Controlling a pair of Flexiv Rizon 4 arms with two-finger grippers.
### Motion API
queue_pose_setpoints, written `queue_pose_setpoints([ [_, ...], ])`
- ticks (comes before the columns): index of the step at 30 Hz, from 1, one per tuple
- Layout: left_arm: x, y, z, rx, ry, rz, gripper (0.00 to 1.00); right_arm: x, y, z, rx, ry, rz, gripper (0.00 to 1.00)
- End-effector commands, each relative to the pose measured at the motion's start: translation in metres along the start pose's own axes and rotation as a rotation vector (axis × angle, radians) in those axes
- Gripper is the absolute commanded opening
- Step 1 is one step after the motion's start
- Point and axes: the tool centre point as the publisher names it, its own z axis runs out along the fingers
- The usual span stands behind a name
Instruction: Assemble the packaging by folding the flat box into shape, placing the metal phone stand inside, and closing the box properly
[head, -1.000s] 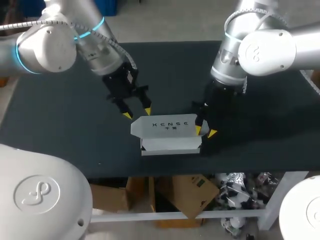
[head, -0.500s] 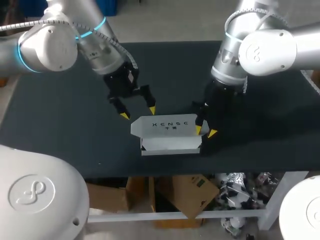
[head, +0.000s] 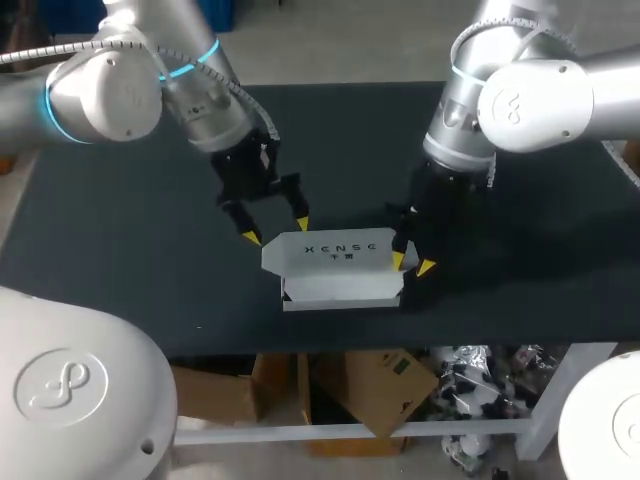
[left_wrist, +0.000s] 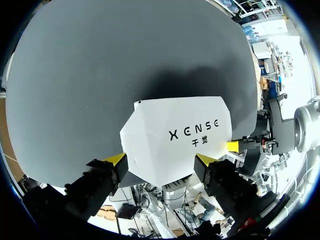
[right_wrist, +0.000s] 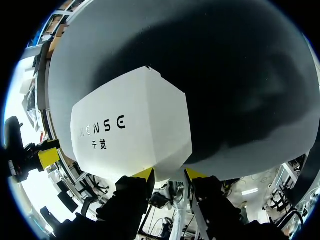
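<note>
Looking down from the head camera, you see the white cardboard box (head: 340, 288) folded into shape near the front edge of the dark table (head: 120, 220), roughly midway between your arms. Its top panel (head: 325, 258), cut at the corners, lies across it, with a lower white part showing in front. Your left claw (head: 275, 230) hangs tilted at the box's far left corner, fingers spread wide. The wrist view puts that end between them, but you cannot tell whether they touch it. Your right claw (head: 411, 264) points down at the right end, fingers narrow, pinching its edge. The top panel carries dark lettering in two lines.
</note>
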Motion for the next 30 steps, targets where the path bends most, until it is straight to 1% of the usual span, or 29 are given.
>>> queue_pose_setpoints([
  [1, 0.003, -0.004, 0.004, -0.017, -0.018, -0.009, 0.43, 0.0, 0.001, 0.001, 0.003, 0.002, -0.001, 0.4],
  [4, 0.004, 0.0, 0.01, -0.026, -0.038, -0.012, 0.45, 0.0, 0.001, 0.001, 0.003, 0.002, 0.0, 0.4],
  [11, 0.001, 0.009, 0.02, -0.021, -0.078, -0.025, 0.45, 0.001, 0.001, 0.0, 0.002, -0.002, 0.0, 0.4],
  [23, -0.006, 0.013, 0.034, -0.029, -0.096, -0.05, 0.45, -0.001, -0.001, -0.001, -0.004, 0.004, 0.003, 0.4],
  [30, -0.006, 0.015, 0.036, -0.028, -0.104, -0.054, 0.45, -0.001, -0.002, -0.001, -0.005, 0.007, 0.003, 0.4],
])
